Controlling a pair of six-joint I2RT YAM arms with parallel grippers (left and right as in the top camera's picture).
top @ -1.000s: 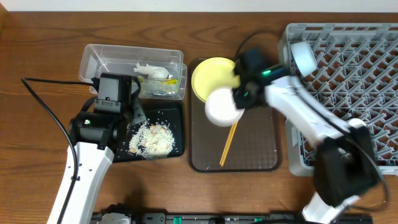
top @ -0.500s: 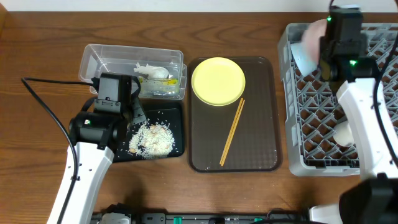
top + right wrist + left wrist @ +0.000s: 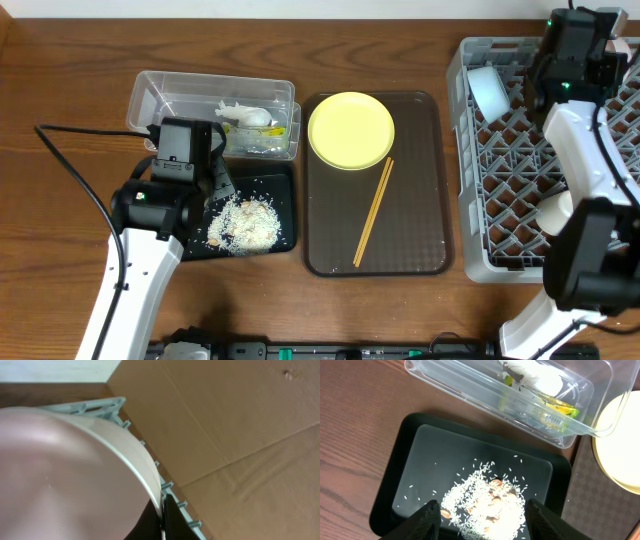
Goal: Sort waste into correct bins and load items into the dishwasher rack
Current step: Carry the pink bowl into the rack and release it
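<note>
The right gripper (image 3: 161,513) is pinching the rim of the round white bowl (image 3: 65,470), with one dark finger on each side of the thin wall. The bowl fills most of the wrist view beside those fingers. Beneath the gripper lies the large square grey plastic dishwasher rack (image 3: 520,170), and the right arm reaches over its far corner. Brown cardboard (image 3: 235,420) stands beyond it. Within the rack, the light blue bowl (image 3: 487,90) leans among the pegs to the gripper's left, and the small white cup (image 3: 555,211) sits nearer the robot than the gripper. The left gripper (image 3: 484,510) is partly open and holds nothing. Its fingers hang either side of the loose clump of white cooked rice (image 3: 482,502), which lies in the flat black shallow tray (image 3: 420,460) directly below. Just ahead of it is the clear plastic rectangular tub (image 3: 460,380) with crumpled white and green-yellow wrapper scraps (image 3: 535,375) inside. To its right, the yellow round plate (image 3: 350,130) and the thin wooden chopsticks (image 3: 373,212) rest on the flat brown serving tray (image 3: 420,240). The chopsticks' far end lies just beside the plate's edge.
</note>
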